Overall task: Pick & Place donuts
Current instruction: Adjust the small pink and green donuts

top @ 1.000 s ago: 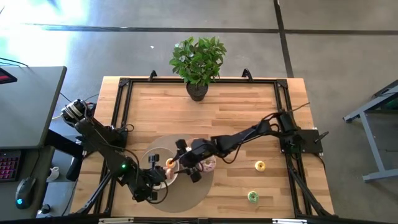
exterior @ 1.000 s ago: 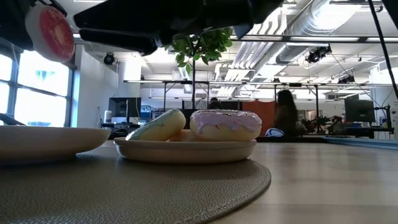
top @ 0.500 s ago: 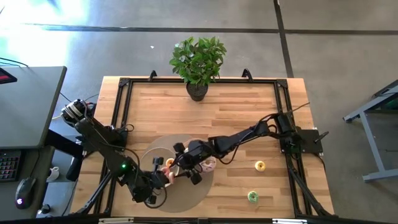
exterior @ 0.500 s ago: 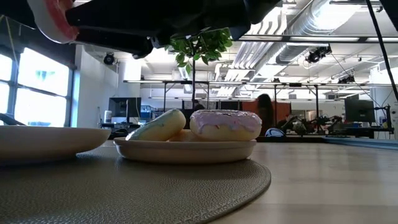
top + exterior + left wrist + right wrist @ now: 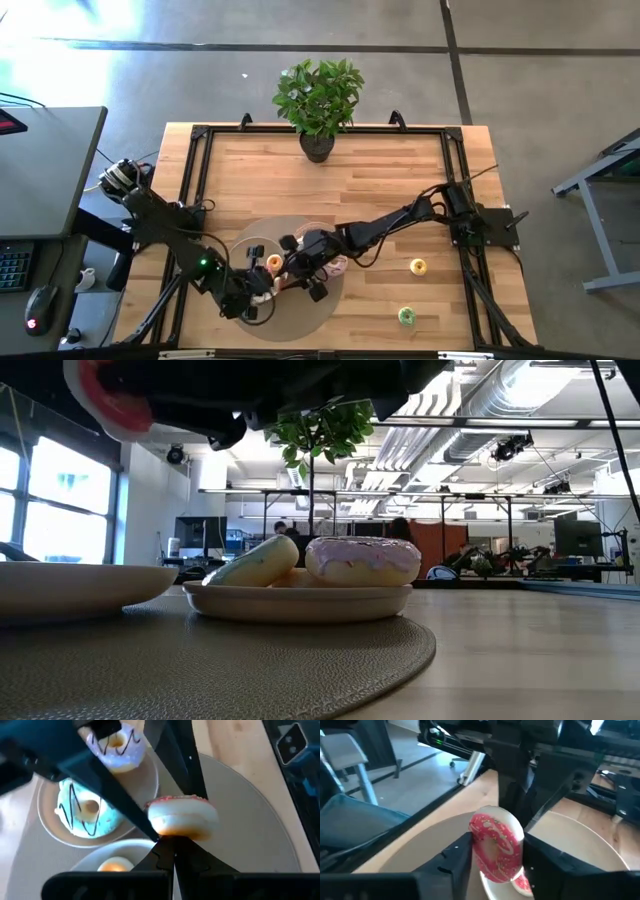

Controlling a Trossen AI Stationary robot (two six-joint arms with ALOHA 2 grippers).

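We see the right end effector [image 5: 496, 854] clenched on a mini donut [image 5: 496, 847], with one dark finger on each side of its outer rim, so the red sprinkled icing faces outward and the piece stands on its edge. We think this side grip is chosen because the ring is small and smooth, and a pinch across its width lets it drop flat when released. The donut hangs in the air, above the round grey mat [image 5: 240, 810], with the near plate [image 5: 127, 847] just below the fingers, so we judge that this plate is the goal. Beyond the end effector stands a second beige plate [image 5: 147, 787], shallow with a raised rim, which keeps its two bigger donuts from rolling: a blue-green one [image 5: 85, 812] and a lilac one [image 5: 117, 747], both glossy with thin dark drizzle. The left end effector [image 5: 172, 856] moves just beside the right one, its fingers pressed together on nothing (as far as we can see). Well apart from both, a yellow donut [image 5: 418, 266] and a green donut [image 5: 406, 316] lie on the wooden worktop [image 5: 380, 190], not yet collected.
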